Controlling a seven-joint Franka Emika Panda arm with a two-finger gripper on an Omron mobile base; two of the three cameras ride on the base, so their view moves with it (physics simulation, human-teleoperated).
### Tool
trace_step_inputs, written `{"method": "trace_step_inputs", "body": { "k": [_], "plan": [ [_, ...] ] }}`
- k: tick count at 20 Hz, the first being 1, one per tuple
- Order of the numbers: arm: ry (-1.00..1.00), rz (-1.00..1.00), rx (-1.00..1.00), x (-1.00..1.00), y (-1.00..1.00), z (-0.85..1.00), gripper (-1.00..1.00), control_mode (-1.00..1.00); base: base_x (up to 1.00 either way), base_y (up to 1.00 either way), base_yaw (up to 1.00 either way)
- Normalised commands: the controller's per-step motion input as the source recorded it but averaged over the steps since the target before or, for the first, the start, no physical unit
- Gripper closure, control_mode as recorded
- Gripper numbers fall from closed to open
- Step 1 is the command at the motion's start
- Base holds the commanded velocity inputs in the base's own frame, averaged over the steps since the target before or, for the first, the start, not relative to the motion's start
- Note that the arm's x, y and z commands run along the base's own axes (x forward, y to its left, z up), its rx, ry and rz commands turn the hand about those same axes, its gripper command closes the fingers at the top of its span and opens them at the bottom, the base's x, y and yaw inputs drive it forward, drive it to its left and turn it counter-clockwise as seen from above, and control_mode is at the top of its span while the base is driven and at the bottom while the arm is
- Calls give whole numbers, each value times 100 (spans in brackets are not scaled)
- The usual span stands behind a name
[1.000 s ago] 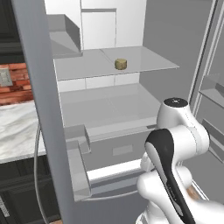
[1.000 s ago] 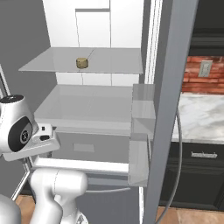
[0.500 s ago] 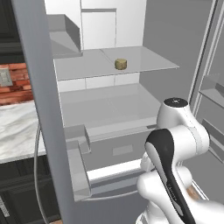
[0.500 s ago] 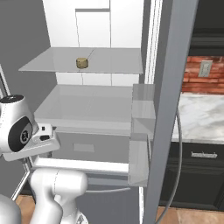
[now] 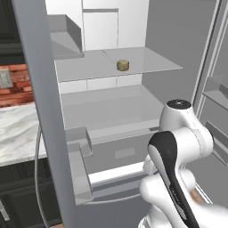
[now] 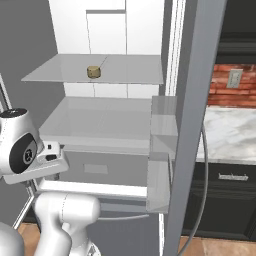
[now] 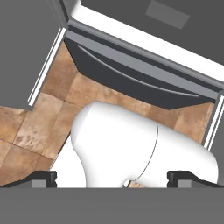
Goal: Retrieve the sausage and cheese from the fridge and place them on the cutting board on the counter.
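**Count of things in view**

Fridge [image 5: 147, 35]: one, both doors open.
Glass shelves inside the fridge: two, an upper shelf [image 6: 60, 72] and a lower shelf [image 6: 95, 125].
Cheese [image 5: 123, 65]: one puck, on the upper shelf.
Drawer front with a long handle [image 7: 144, 81], below the shelves: one.
Door bins [image 6: 160, 155] on the open door beside one counter: two, one above the other.
Counter [image 6: 230, 135]: two marble stretches, one on each side of the fridge.
Wall outlets [image 6: 233, 78] on the brick: two, one on each side of the fridge.
Cabinet drawer pulls [image 6: 233, 177] under the counters: two, one on each side.
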Motion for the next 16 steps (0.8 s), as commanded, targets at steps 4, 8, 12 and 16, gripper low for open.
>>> {"method": "trace_step_inputs", "body": {
  "k": [4,8,12,16],
  "plan": [
    [0,0,0,0,0,0,-100,-100,0,0,0],
    [-2,0,0,0,0,-3,-100,-100,0,0,0],
    [-18,0,6,5,0,16,-100,-100,0,0,0],
    [-26,0,13,9,-1,56,-100,-100,0,0,0]
  ]
}}
